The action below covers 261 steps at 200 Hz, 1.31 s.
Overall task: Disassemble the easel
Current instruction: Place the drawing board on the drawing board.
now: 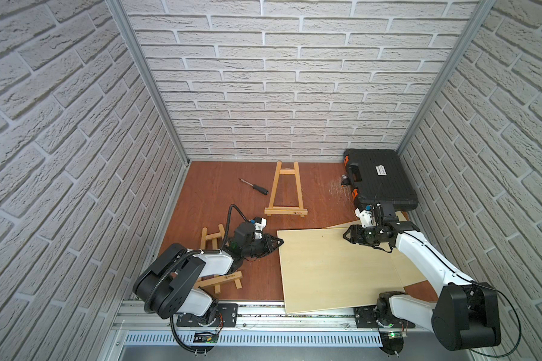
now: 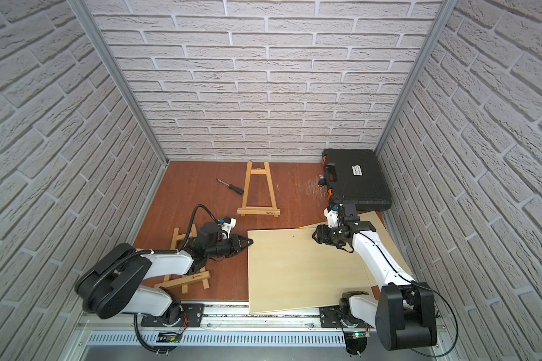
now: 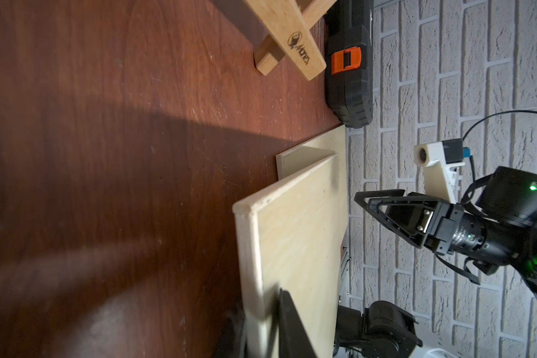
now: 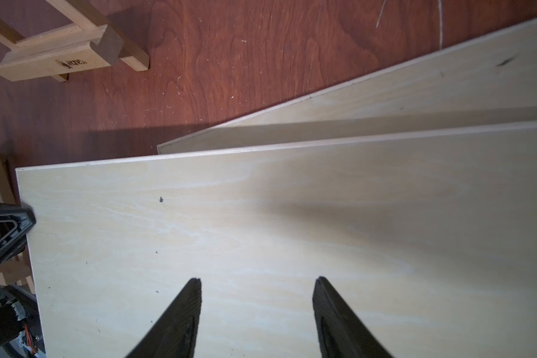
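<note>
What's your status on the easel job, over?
Left gripper clamped on upper board edge; right gripper open above it. Far easel and near easel assembled. Left arm overhangs near easel; screwdriver lying free.

Both arms stand on black base plates (image 1: 229,314) screwed to the aluminium rail (image 1: 263,318). White shell links join bulky black joint housings. The left arm (image 1: 213,261) trails a thick black hose (image 1: 228,222) up from the rail; the right arm (image 1: 420,250) a thin black cable (image 1: 513,312). The right gripper (image 4: 258,279) has tapered black fingers (image 4: 180,319). A green light (image 1: 392,335) glows beside the rail
</note>
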{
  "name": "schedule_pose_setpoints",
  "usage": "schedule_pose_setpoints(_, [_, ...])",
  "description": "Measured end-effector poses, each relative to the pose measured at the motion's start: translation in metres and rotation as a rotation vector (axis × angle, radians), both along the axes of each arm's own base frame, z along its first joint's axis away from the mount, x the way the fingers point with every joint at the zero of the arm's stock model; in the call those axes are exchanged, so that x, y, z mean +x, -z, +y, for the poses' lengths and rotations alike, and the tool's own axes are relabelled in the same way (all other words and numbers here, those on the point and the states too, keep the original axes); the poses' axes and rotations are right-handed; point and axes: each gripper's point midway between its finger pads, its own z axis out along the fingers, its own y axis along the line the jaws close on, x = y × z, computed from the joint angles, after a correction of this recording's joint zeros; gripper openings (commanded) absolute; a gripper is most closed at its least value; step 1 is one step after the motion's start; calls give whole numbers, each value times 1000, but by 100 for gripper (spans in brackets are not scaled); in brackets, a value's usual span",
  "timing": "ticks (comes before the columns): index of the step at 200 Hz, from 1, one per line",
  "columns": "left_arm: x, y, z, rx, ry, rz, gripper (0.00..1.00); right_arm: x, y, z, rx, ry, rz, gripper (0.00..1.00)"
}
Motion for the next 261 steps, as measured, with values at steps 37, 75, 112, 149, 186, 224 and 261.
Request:
schedule_pose_setpoints(37, [1, 7, -18, -14, 15, -1, 13, 8, -13, -20, -83, 67, -9, 71])
schedule_pose_setpoints(75, [2, 12, -43, -34, 45, -5, 13, 3, -14, -57, -164, 212, 23, 77])
schedule_pose_setpoints(112, [6, 18, -68, -56, 69, -6, 13, 0, -15, -90, -182, 334, 41, 78])
schedule_pose_setpoints(149, [3, 18, -91, -63, 98, -23, 12, 0, -18, -103, -175, 384, 37, 78])
schedule_pose_setpoints(186, [2, 19, -109, -61, 119, -31, 12, -3, -15, -103, -164, 404, 52, 80])
schedule_pose_setpoints(224, [5, 18, -119, -59, 129, -34, 13, -21, -10, -101, -146, 474, 95, 86])
schedule_pose_setpoints(261, [9, 18, -127, -54, 144, -30, 13, -31, -29, -108, -131, 580, 44, 88])
